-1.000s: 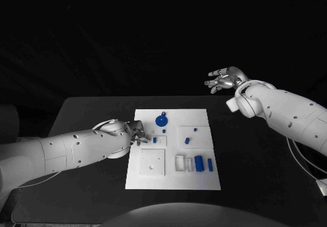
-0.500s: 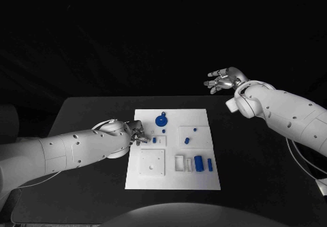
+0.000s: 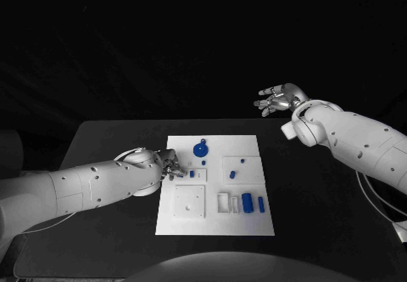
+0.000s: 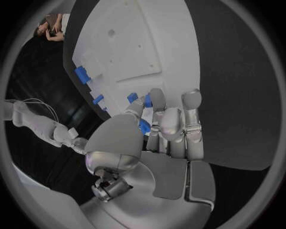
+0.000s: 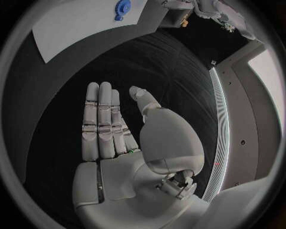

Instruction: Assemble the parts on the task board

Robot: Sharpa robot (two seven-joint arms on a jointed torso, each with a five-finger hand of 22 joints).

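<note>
Two white arms over the black table (image 3: 102,141) in the head view. The task board (image 3: 216,226) lies in the middle, with blue parts on it: a round one (image 3: 201,148) near the far edge, small pegs (image 3: 232,174) mid-board, and blocks beside the near right slots. The left hand (image 3: 170,165) sits at the board's left edge with its fingers curled together; can't tell from here what they pinch. The right hand (image 3: 282,98) is raised beyond the table's far right corner, fingers loosely spread, holding nothing.

Left wrist view: the left hand's fingers (image 4: 173,124) press close together against the thumb, right over small blue parts (image 4: 145,125) at the board (image 4: 131,38). Whether one is actually gripped, can't tell.

Right wrist view: right hand (image 5: 119,138) flat, fingers (image 5: 98,119) side by side, thumb apart, beyond the table's edge, with the board's corner (image 5: 71,24) and the round blue part (image 5: 123,8) well apart.
</note>
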